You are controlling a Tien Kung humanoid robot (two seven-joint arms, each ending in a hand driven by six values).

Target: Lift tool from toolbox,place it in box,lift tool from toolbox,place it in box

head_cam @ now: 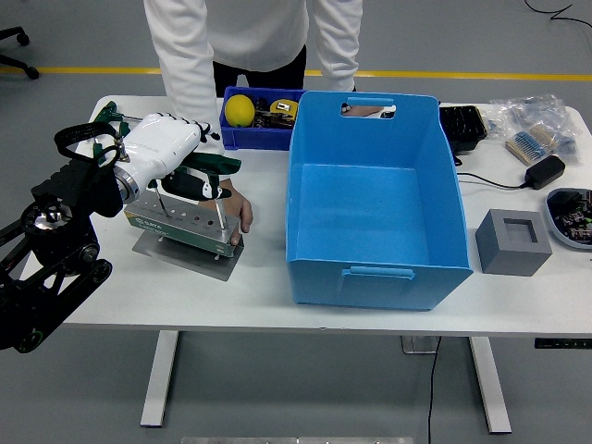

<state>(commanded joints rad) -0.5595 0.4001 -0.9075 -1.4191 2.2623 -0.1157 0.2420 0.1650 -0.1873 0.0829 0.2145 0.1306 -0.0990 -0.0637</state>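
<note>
Left hand (171,148) curled around green tool handle (205,165) above metal tool block (180,222); person's hand (236,208) steadying block beside blue box (370,199).

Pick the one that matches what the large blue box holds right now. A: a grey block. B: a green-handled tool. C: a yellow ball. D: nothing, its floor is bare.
D: the large blue box shows only its bare blue floor, while the green-handled tools are at the tool holder under the left hand.
</note>
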